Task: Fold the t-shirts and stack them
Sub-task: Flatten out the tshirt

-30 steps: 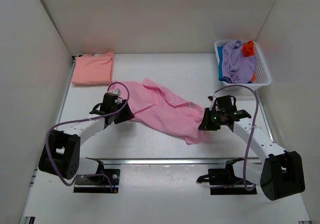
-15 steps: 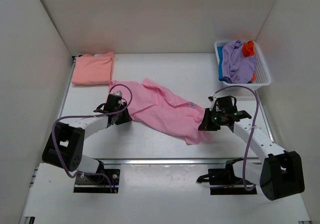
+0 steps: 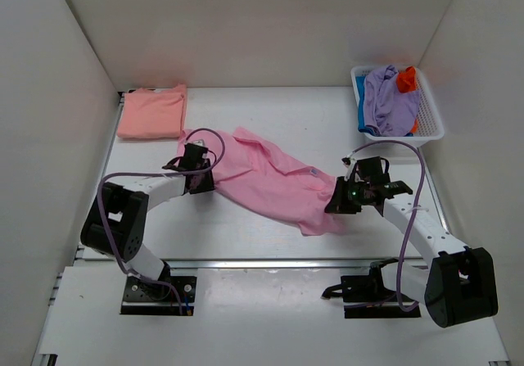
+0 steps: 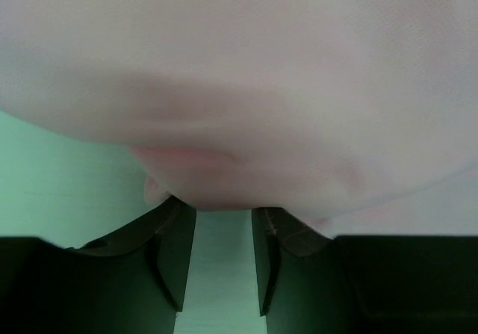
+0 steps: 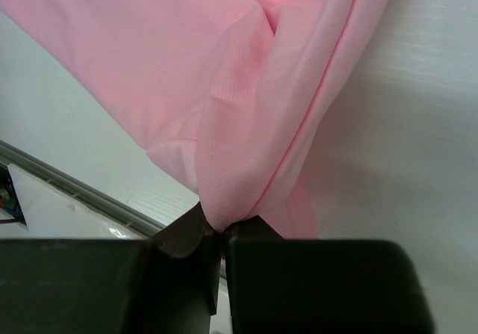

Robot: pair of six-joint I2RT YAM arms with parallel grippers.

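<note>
Toward the near right, the right gripper point(image 3: 338, 199) is clenched on a gathered edge of the light pink t-shirt point(image 3: 270, 178). Its wrist view alone shows the fine knit weave and a stitched seam bunched between the fingers. Left of centre, the left gripper point(image 3: 199, 178) meets the shirt's other end. Only its wrist view shows the jaws parted, with bare table point(image 4: 222, 274) between them and smooth cloth bulging at the tips. Farther back, a flat, folded salmon-peach t-shirt point(image 3: 152, 110) lies far left. The white slatted basket point(image 3: 432, 114) at far right holds crumpled lavender point(image 3: 389, 96), orange point(image 3: 406, 78) and blue point(image 3: 361, 114) shirts.
</note>
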